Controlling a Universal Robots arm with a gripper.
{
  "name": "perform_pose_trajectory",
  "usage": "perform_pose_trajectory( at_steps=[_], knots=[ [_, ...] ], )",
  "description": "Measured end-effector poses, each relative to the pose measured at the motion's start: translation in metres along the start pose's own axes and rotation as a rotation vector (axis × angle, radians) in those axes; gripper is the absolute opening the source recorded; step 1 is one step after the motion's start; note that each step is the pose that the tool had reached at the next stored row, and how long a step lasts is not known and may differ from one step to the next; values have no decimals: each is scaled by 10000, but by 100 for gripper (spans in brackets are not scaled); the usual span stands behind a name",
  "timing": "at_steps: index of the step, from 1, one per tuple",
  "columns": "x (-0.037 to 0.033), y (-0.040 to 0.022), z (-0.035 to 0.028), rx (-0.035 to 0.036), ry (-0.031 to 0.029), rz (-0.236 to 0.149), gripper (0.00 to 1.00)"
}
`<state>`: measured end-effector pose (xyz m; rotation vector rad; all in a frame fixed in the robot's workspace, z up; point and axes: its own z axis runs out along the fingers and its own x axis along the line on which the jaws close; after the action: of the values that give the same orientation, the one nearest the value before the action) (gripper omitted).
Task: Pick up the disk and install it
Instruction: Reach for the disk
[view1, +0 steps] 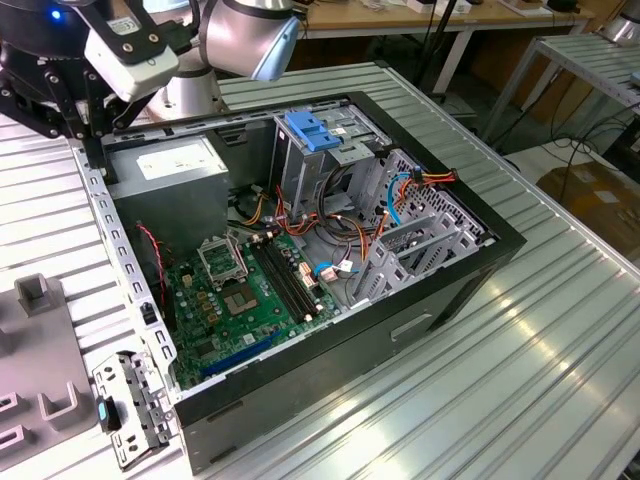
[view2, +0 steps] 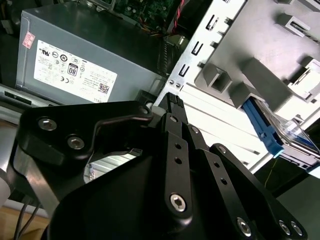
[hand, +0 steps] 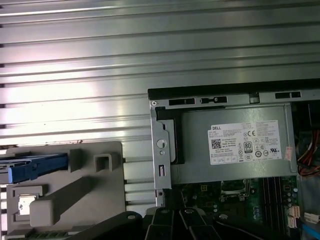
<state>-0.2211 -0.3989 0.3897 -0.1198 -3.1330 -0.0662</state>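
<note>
The disk (view2: 296, 136) lies in a grey holder (view2: 240, 75) beside the open computer case; it is silver with a blue side rail. In the first wrist view its blue rail (hand: 35, 167) shows at the holder's (hand: 95, 195) edge. My gripper (view2: 172, 102) hangs above the case's corner by the power supply, apart from the disk and with nothing in it. In the exterior view the gripper (view1: 92, 135) is at the far left, over the case's back corner. A bare blue bracket (view1: 310, 130) sits atop the metal drive cage (view1: 325, 165) inside the case.
The open black case (view1: 470, 270) holds a green motherboard (view1: 250, 290), coloured cables and a grey power supply (hand: 235, 145) with a white sticker. A loose metal bracket (view1: 130, 405) lies on the ribbed metal table (view1: 520, 400) near the grey holder (view1: 40, 345).
</note>
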Motion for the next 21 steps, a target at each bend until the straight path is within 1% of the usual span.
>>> perform_pose_trajectory(
  at_steps=[3,7,16,18,21],
  knots=[
    [43,-3,2,1,17,1,11],
    [126,-10,6,3,43,2,11],
    [249,-19,10,6,80,4,11],
    [288,-23,11,7,90,4,11],
    [330,-26,12,8,102,4,11]
  ],
)
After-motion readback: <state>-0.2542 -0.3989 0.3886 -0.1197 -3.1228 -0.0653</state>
